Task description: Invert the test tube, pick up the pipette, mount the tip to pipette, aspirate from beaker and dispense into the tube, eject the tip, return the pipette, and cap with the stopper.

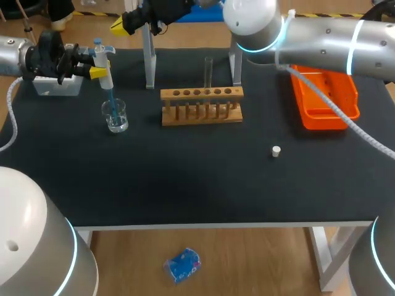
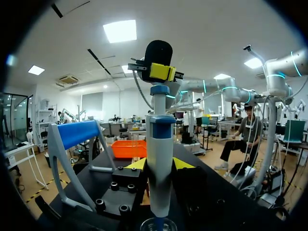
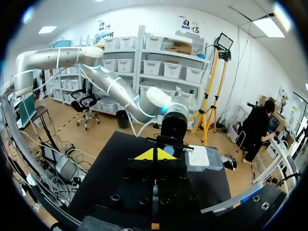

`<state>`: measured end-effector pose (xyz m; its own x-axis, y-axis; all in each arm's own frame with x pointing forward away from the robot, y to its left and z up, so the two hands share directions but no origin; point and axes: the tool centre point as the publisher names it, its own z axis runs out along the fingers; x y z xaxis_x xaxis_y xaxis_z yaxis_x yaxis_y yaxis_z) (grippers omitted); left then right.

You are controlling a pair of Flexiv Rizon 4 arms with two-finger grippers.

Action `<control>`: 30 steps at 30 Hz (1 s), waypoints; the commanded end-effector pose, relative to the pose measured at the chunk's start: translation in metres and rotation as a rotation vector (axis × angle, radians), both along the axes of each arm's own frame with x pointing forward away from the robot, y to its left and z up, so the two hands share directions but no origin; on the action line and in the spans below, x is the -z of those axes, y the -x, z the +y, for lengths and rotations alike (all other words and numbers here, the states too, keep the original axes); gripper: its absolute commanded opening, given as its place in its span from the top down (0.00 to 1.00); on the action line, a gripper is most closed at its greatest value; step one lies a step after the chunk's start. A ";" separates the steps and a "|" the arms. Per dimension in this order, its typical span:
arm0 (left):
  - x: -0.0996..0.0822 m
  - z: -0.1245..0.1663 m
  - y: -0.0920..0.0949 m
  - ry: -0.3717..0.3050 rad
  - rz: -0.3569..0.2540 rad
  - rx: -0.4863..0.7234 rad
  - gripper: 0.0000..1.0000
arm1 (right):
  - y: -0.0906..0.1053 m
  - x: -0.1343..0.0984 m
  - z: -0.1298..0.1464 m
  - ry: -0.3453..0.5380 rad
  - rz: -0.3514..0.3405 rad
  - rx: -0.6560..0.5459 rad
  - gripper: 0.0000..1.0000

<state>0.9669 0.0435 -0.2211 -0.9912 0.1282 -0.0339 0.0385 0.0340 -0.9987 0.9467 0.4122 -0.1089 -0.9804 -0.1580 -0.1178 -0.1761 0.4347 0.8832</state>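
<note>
Over black tabletop point(image 1: 185, 179) my left gripper point(image 1: 94, 68) clamped the blue-and-white plastic pipette point(image 1: 106, 73), tip point(image 1: 111, 98) down inside the clear glass beaker point(image 1: 115, 117); my right gripper point(image 3: 154, 155) hung pinched together; the glass test tube point(image 1: 208, 71) stood in its wooden rack point(image 1: 201, 94)

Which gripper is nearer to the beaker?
Left. The left gripper holds the pipette right above the beaker; the right gripper hangs farther back, near the table's far edge.

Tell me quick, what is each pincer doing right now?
Left pincer: closed on the pipette.
Right pincer: closed, nothing between its tips.
</note>
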 end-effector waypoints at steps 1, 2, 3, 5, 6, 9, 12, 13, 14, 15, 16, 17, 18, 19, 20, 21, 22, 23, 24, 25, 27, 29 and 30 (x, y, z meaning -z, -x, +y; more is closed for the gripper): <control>0.000 -0.001 0.001 -0.001 -0.002 -0.003 1.00 | -0.009 -0.002 0.016 0.001 -0.003 -0.031 1.00; 0.000 -0.001 0.001 -0.001 -0.002 -0.003 1.00 | -0.009 -0.002 0.019 0.003 -0.006 -0.041 1.00; 0.000 -0.001 0.001 -0.001 -0.002 -0.003 1.00 | -0.009 -0.003 0.021 0.003 -0.008 -0.044 1.00; 0.000 -0.001 0.001 -0.001 -0.002 -0.003 1.00 | -0.010 -0.002 0.025 0.004 -0.008 -0.054 1.00; 0.000 -0.001 0.001 -0.001 -0.002 -0.003 1.00 | -0.010 -0.002 0.026 0.005 -0.009 -0.059 1.00; 0.000 -0.001 0.001 -0.001 -0.002 -0.003 1.00 | -0.011 -0.002 0.029 0.011 -0.012 -0.066 1.00; 0.000 -0.001 0.001 -0.001 -0.002 -0.003 1.00 | -0.013 0.000 0.032 0.018 -0.014 -0.071 1.00; 0.000 -0.001 0.001 -0.001 -0.002 -0.003 1.00 | -0.013 0.001 0.033 0.020 -0.014 -0.072 1.00; 0.000 -0.001 0.001 -0.001 -0.002 -0.003 1.00 | -0.014 0.002 0.034 0.021 -0.013 -0.072 1.00; 0.000 -0.001 0.001 -0.001 -0.002 -0.003 1.00 | -0.015 0.002 0.035 0.022 -0.013 -0.074 1.00; 0.000 -0.001 0.001 -0.001 -0.002 -0.003 1.00 | -0.015 0.003 0.037 0.029 -0.014 -0.077 1.00; 0.000 -0.001 0.001 -0.001 -0.002 -0.003 1.00 | -0.016 0.005 0.038 0.031 -0.014 -0.078 1.00; 0.000 -0.001 0.001 -0.001 -0.002 -0.003 1.00 | -0.017 0.006 0.039 0.035 -0.011 -0.079 1.00; 0.000 -0.001 0.001 -0.001 -0.002 -0.003 1.00 | -0.017 0.007 0.040 0.038 -0.009 -0.083 1.00; 0.000 -0.001 0.001 -0.001 -0.002 -0.003 1.00 | -0.018 0.008 0.041 0.041 -0.007 -0.084 1.00; 0.000 -0.001 0.001 -0.001 -0.002 -0.003 1.00 | -0.018 0.009 0.042 0.046 -0.006 -0.084 1.00; 0.000 -0.001 0.001 -0.001 -0.002 -0.003 1.00 | -0.018 0.010 0.043 0.049 -0.014 -0.092 1.00; 0.000 -0.001 0.001 -0.001 -0.002 -0.003 1.00 | -0.019 0.010 0.042 0.047 -0.019 -0.072 1.00; 0.000 -0.001 0.001 -0.001 -0.002 -0.003 1.00 | -0.019 0.010 0.042 0.047 -0.019 -0.072 1.00; 0.000 -0.001 0.001 -0.001 -0.002 -0.003 1.00 | -0.019 0.010 0.042 0.047 -0.019 -0.072 1.00; 0.000 -0.001 0.001 -0.001 -0.002 -0.003 1.00 | -0.019 0.010 0.042 0.047 -0.019 -0.072 1.00; 0.000 -0.001 0.001 -0.001 -0.002 -0.003 1.00 | -0.019 0.010 0.042 0.047 -0.019 -0.072 1.00; 0.000 -0.001 0.001 -0.001 -0.002 -0.003 1.00 | -0.019 0.010 0.042 0.047 -0.019 -0.072 1.00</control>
<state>0.9668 0.0435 -0.2211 -0.9912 0.1280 -0.0339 0.0385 0.0340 -0.9987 0.9637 0.4545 -0.1194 -0.9645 -0.2306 -0.1289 -0.2243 0.4573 0.8606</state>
